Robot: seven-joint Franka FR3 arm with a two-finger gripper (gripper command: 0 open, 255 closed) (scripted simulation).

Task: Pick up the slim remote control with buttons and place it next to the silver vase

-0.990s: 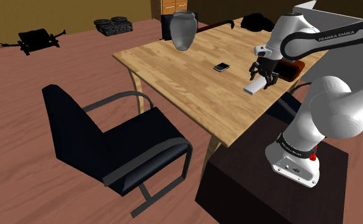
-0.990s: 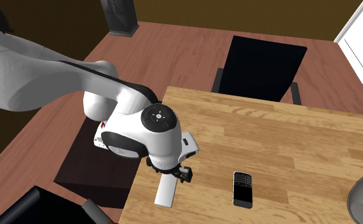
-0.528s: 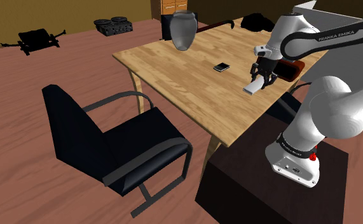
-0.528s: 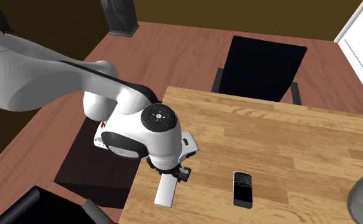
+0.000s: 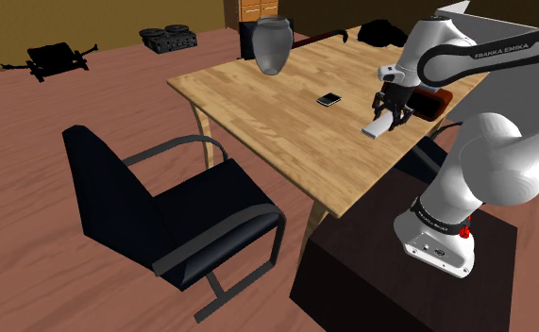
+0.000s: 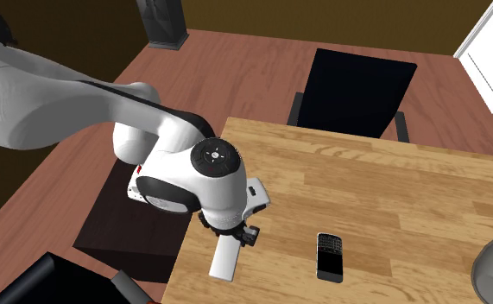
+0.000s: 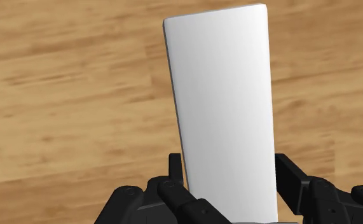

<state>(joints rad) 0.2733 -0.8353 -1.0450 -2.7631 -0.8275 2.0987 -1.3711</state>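
In the shoulder view the fingers (image 5: pixel 387 115) clasp a plain white remote (image 5: pixel 376 129) above the table (image 5: pixel 258 104) edge nearest the stand, well apart from the grey vase (image 5: pixel 272 44) at the far end. The second exterior view shows a black phone (image 6: pixel 330 256) lying near the remote (image 6: pixel 224 259). The wrist view shows both fingers (image 7: pixel 292 181) pressed on the remote (image 7: pixel 224 108) at its long sides

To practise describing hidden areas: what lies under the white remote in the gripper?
Wooden table shows around the white remote, clasped by the gripper. The patch directly beneath the remote is covered, unseen.
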